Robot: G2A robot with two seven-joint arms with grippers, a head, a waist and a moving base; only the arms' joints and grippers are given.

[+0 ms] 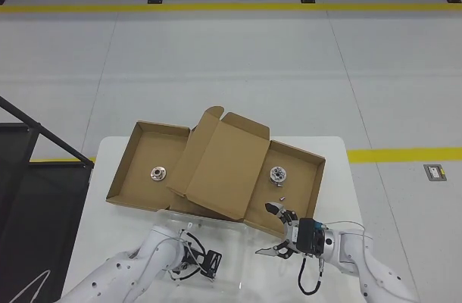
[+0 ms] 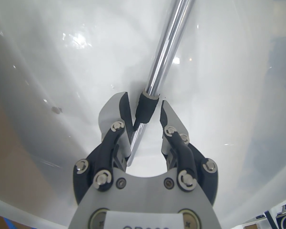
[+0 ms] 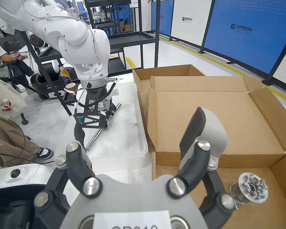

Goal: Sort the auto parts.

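Rod (image 2: 166, 48) lies in the clear tray (image 3: 124, 144), lower middle of the top view. Your left gripper (image 2: 143, 98) straddles its black band (image 2: 146, 108), jaws spread and not yet pinching. The long axis runs out ahead of the wrist, slightly skewed, so one jaw sits much closer to the shaft. To my eye, a plain close should catch it. Your right gripper (image 1: 265, 229) hangs at lower right by the cardboard box (image 1: 223, 163), jaws spread and empty, well apart from the rod.

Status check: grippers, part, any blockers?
Left gripper jaws open, straddling chrome rod in clear tray. Right gripper open, empty, at cardboard box near edge. Nothing blocking the rod.
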